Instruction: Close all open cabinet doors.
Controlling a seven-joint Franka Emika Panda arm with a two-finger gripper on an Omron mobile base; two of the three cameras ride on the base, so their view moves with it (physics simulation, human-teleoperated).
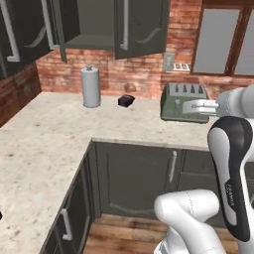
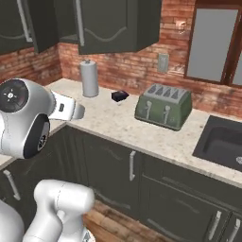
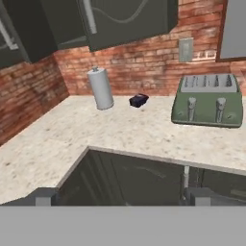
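Observation:
A wall cabinet above the counter corner stands open, its grey inside (image 1: 92,22) showing. Its right cabinet door (image 1: 141,27) is swung outward with a long silver handle (image 1: 124,25); it also appears at the top of the right base view (image 2: 118,23) and the hand view (image 3: 129,19). The left door (image 1: 58,25) is turned edge-on toward me. More dark doors (image 1: 20,30) hang on the left wall; I cannot tell how they stand. My gripper (image 3: 120,198) is open and empty, well below the doors. Its hand (image 1: 198,106) hovers in front of the toaster.
A grey paper towel roll (image 1: 91,87) and a small dark object (image 1: 126,100) stand on the speckled counter (image 1: 59,134) near the brick wall. A green toaster (image 2: 164,107) sits further right, then a dark sink (image 2: 222,139). Frosted window panes (image 1: 216,39) are at the upper right.

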